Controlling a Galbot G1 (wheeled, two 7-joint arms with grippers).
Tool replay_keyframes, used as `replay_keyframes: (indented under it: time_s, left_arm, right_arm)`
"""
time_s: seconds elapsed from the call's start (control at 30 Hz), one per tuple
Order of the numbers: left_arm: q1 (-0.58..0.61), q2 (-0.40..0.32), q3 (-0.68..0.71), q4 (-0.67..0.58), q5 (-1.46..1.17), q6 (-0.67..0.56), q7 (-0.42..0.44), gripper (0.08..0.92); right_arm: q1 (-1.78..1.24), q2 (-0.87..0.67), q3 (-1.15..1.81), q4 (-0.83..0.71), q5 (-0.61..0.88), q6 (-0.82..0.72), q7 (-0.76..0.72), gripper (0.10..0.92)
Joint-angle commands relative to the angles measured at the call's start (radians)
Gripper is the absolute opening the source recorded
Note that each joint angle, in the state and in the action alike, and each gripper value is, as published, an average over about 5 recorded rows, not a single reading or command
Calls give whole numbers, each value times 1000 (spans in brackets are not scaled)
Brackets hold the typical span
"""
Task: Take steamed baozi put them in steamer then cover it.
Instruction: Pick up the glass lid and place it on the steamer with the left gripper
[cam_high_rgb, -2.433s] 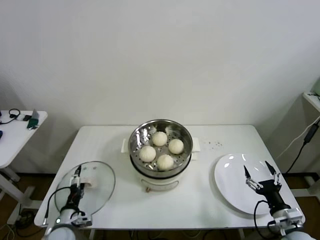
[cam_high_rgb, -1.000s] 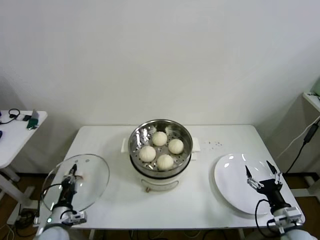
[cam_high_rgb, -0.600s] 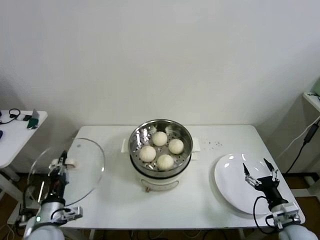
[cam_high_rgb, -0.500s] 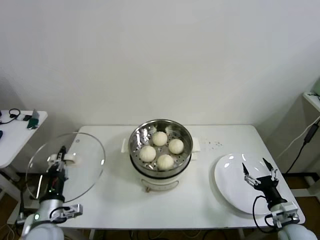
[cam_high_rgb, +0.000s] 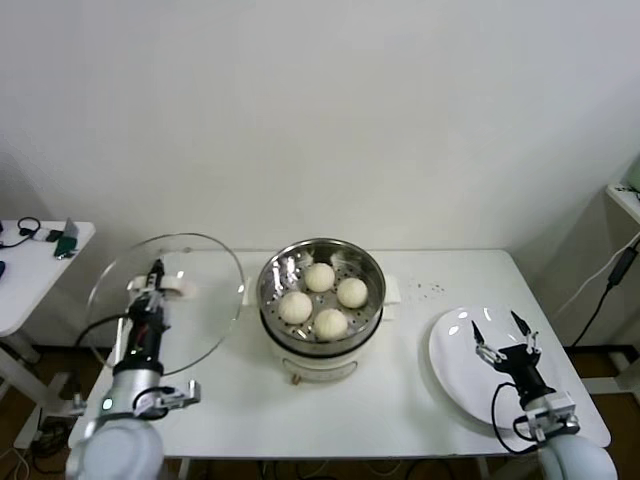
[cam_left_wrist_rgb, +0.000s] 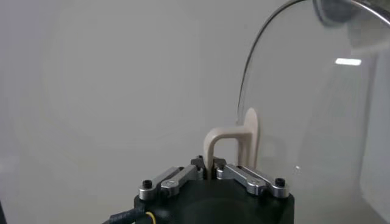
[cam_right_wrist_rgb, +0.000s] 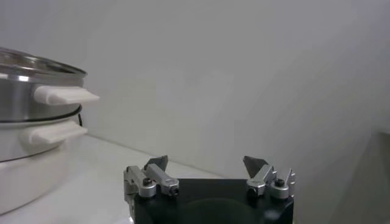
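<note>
1. Holding the round clear glass cover (cam_high_rgb: 166, 303) by its cream-white bar handle (cam_left_wrist_rgb: 234, 141), the left gripper (cam_high_rgb: 156, 277) is squeezed tight on it, above the left edge of the white table (cam_high_rgb: 420, 400).
2. Four small cream-white steamed baozi (cam_high_rgb: 319, 277) already sit inside the shiny round steel steamer (cam_high_rgb: 322, 296), in the middle of the table near the back edge.
3. The right gripper (cam_high_rgb: 502, 341) waits with its fingers spread wide over the flat white plate (cam_high_rgb: 460, 385) at the right edge.
4. Only the covering is left, I think: the steamer is not covered yet.
</note>
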Motion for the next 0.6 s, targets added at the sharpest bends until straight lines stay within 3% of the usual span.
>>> replay_keyframes:
  time_s: [0.03,0.37,0.6]
  left_arm:
    - [-266,-11,336,39,52,197,115,152]
    - [-467,-145,518,193,148,295,221,151]
    - [-556,-214,562,285,205,307,267,151]
  right_arm:
    - [67,6,-40,-53,-13,0,4,823]
    - [78,-15,-38,-69,-23,-1,15,823]
    - [83,-15,-32,-80,-32,-2,19,823]
